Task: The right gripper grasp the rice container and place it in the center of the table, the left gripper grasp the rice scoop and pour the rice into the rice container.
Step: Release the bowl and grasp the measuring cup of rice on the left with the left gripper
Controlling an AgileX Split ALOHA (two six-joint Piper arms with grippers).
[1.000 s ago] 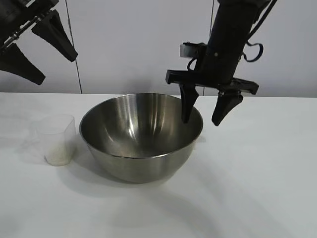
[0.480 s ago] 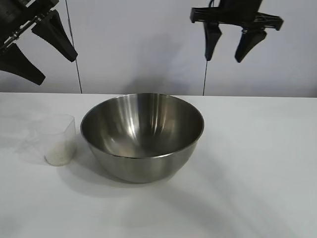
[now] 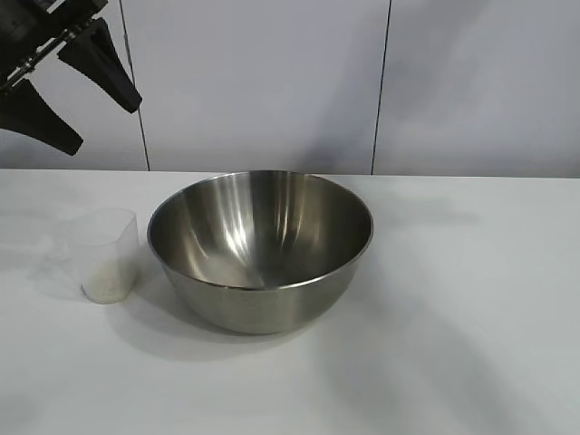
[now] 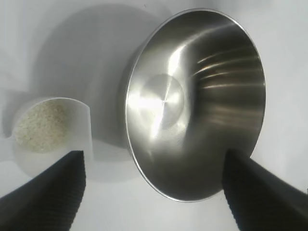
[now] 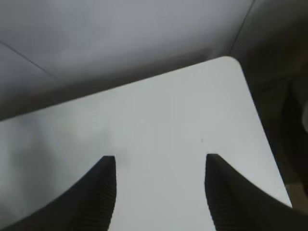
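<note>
The rice container [image 3: 260, 249] sits empty on the white counter [image 3: 453, 299], with the rice scoop [image 3: 108, 255] just beside it, upright and holding the rice [image 4: 41, 125]. The left gripper [image 3: 68, 86] hangs above the scoop, jaws spread wide and empty. The right gripper [image 5: 159, 192] is clear of the container, jaws apart, holding nothing. The risk lies in the pickup: the light scoop could tip against the container's wall and spill grains.

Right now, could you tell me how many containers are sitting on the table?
2. The rice container, a steel bowl, stands near the middle of the table, empty inside. The rice scoop, a small clear cup holding the rice, stands just beside it on the left arm's side. Nothing seems hidden.
</note>
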